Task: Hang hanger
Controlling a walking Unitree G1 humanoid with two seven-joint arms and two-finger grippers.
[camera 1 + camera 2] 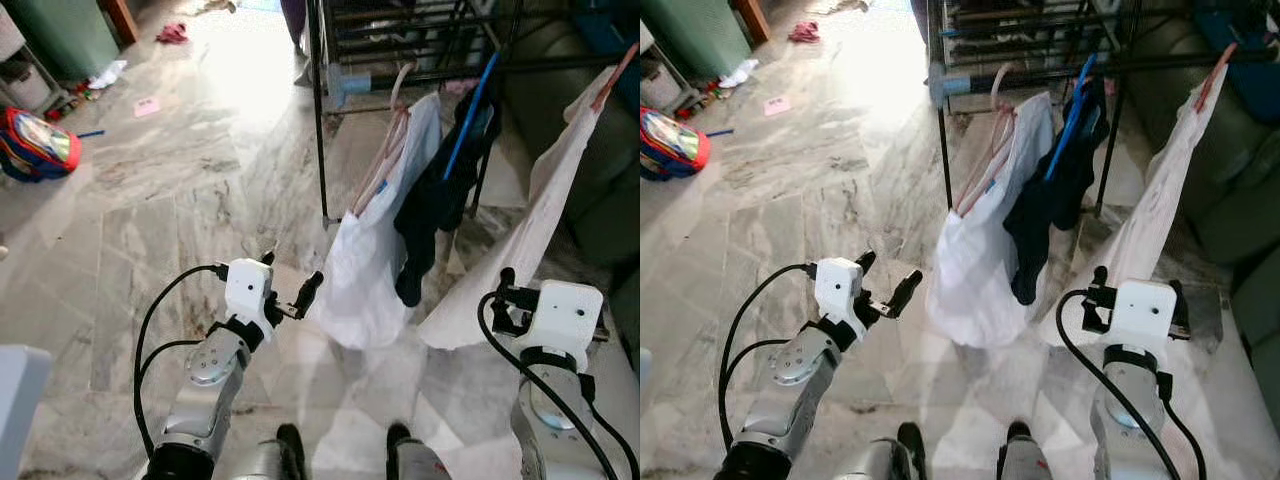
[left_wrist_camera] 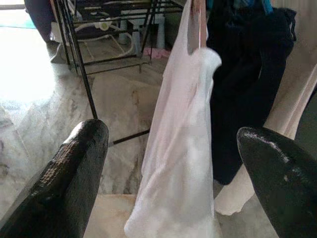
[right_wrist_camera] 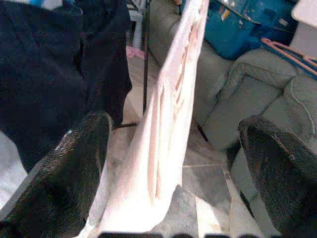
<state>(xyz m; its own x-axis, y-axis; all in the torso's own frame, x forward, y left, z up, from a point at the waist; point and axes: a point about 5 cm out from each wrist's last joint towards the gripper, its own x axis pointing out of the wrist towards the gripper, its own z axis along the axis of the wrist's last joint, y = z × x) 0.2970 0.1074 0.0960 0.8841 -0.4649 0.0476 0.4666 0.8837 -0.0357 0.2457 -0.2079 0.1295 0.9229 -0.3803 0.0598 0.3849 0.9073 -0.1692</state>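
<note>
A black drying rack point(image 1: 318, 120) stands ahead with three garments hung on its rail. A white garment point(image 1: 370, 270) hangs on a pink hanger point(image 1: 395, 120). Beside it a dark garment point(image 1: 430, 210) is on a blue hanger point(image 1: 470, 115), and farther right a pale garment point(image 1: 530, 230) on an orange hanger point(image 1: 615, 75). My left gripper point(image 1: 292, 272) is open and empty, just left of the white garment's lower part. My right gripper point(image 3: 174, 124) is open and empty too. It is raised near the pale garment's lower edge, which hangs in front of its fingers point(image 3: 79, 163).
A green sofa point(image 1: 610, 170) stands right of the rack, with a blue container point(image 3: 247, 29) on it. A colourful backpack point(image 1: 35, 145) and scattered litter point(image 1: 147, 106) lie on the marble floor at the left. Dark cloth hangs behind the rack.
</note>
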